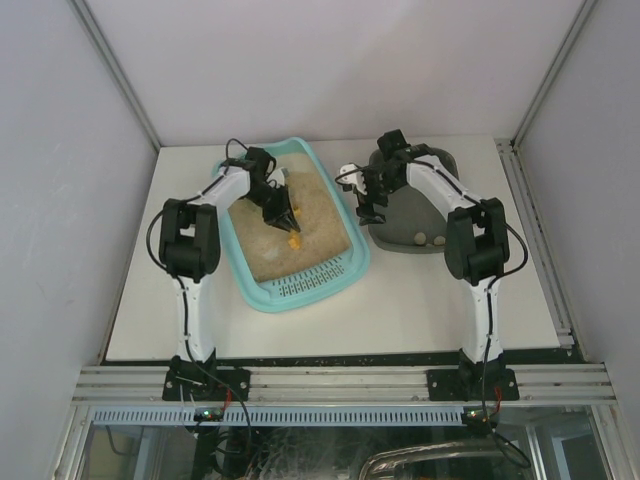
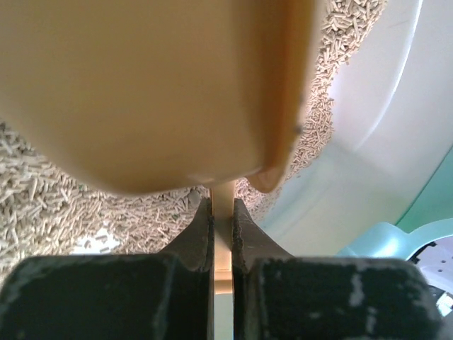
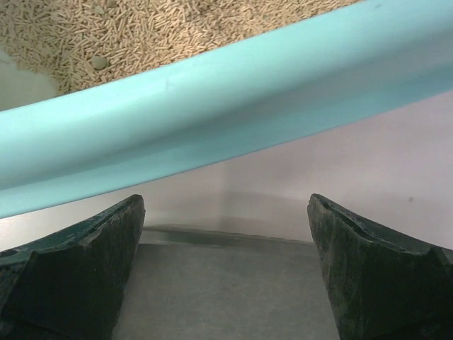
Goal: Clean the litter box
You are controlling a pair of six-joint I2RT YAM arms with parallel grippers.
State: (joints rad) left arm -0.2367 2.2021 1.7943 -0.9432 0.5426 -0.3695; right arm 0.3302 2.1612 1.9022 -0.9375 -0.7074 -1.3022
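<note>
The light-teal litter box [image 1: 262, 300] lies left of centre, holding tan pellet litter [image 1: 275, 245] and with its slotted grate at the near end. My left gripper [image 1: 280, 212] hangs over the litter, shut on the thin handle of a yellow scoop [image 1: 293, 240]. In the left wrist view the scoop [image 2: 156, 92] fills the top, its handle pinched at the left gripper [image 2: 222, 205], above the litter [image 2: 49, 205]. My right gripper [image 1: 368, 212] stands open and holds nothing, between the box and the grey tray. In the right wrist view the right gripper [image 3: 225, 202] faces the box's rim [image 3: 212, 106].
A dark grey tray [image 1: 410, 225] sits right of the litter box, with a couple of small pale lumps [image 1: 428, 238] near its front. Its grey surface [image 3: 226, 290] lies under the right fingers. White walls enclose the table on three sides.
</note>
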